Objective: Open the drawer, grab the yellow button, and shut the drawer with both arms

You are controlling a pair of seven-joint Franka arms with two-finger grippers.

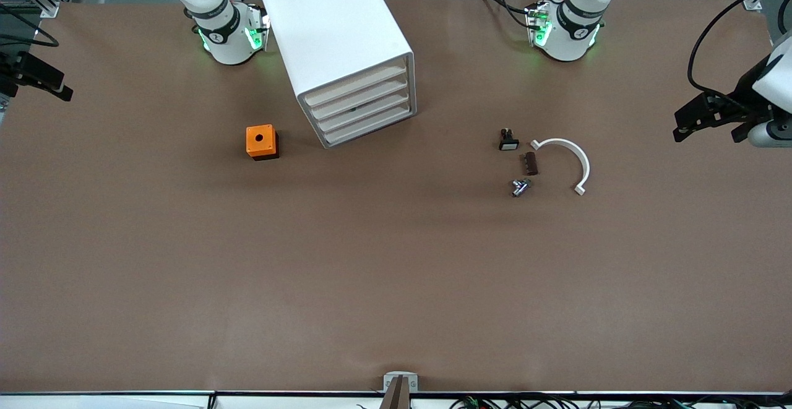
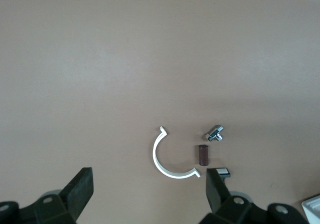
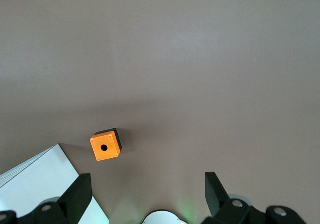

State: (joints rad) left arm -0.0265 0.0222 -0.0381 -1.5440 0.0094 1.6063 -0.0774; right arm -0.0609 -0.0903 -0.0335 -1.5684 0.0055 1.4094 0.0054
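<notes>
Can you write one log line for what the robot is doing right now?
stage: start | drawer cabinet: all drawers shut | button: not visible | left gripper: open, holds nothing | right gripper: open, holds nothing

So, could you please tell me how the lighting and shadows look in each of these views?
Front view: even light, soft shadows by the white drawer cabinet and the orange box, green glow at both arm bases. Left wrist view: flat light on the white curved bracket. Right wrist view: a darker band of shade across the table, and a faint green glow.
</notes>
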